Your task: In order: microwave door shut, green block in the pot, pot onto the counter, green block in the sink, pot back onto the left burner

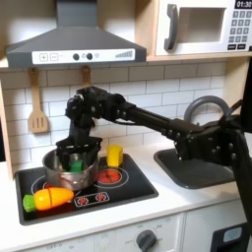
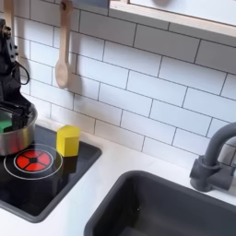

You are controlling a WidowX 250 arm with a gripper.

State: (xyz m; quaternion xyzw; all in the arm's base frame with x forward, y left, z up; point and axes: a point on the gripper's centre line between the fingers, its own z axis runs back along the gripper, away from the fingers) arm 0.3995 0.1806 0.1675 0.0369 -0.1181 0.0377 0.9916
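Microwave door (image 1: 195, 28) shut. Gripper (image 1: 75, 157) reaches down into the pot (image 1: 73, 169) on the left burner in the first exterior view. Green block (image 2: 5, 121) lies inside the pot. Jaws' state: cannot tell. Risk: dragging toward the counter (image 1: 187, 202) could snag the carrot (image 1: 51, 199) near the pot's front, or tip the pot.

Shiny steel pot (image 1: 72, 169), glossy black cooktop (image 2: 37, 184), wooden spoon (image 2: 62, 57)

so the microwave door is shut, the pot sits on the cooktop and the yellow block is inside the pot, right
Not quite: the yellow block stands on the cooktop beside the pot, as the second exterior view shows. The microwave door is shut and the pot is on the cooktop.
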